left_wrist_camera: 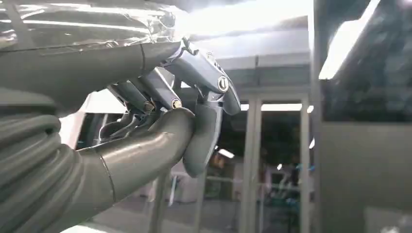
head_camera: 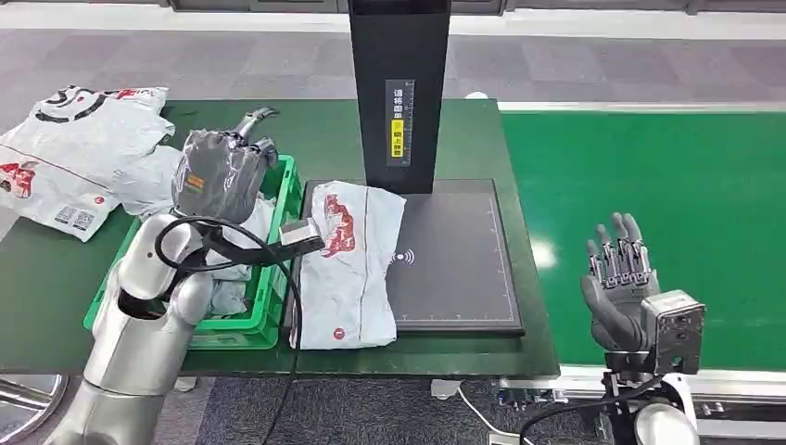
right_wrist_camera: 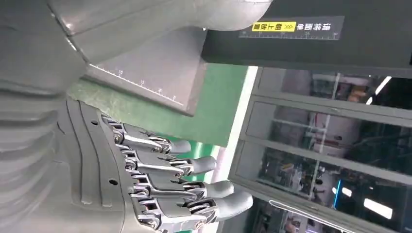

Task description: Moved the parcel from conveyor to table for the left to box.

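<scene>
We see the crinkled white plastic parcel (head_camera: pixel 348 264) lying flat on the left part of the black scale mat (head_camera: pixel 454 260), at 3 o'clock of the green slatted crate (head_camera: pixel 278 269). Our left hand (head_camera: pixel 222 171) hovers over the crate, fingers curled, empty. Our right hand (head_camera: pixel 619 278) is upright above the conveyor (head_camera: pixel 649 167), fingers spread, empty.

Silver rounded left arm (head_camera: pixel 148 306) with black cable looped across it, left hand (head_camera: pixel 222 167) under crinkled grey plastic cover bearing an orange label, right hand (head_camera: pixel 619 278) grey-palmed with dark metal-linked fingers (right_wrist_camera: pixel 165 167), boxy silver wrist block with screws
</scene>
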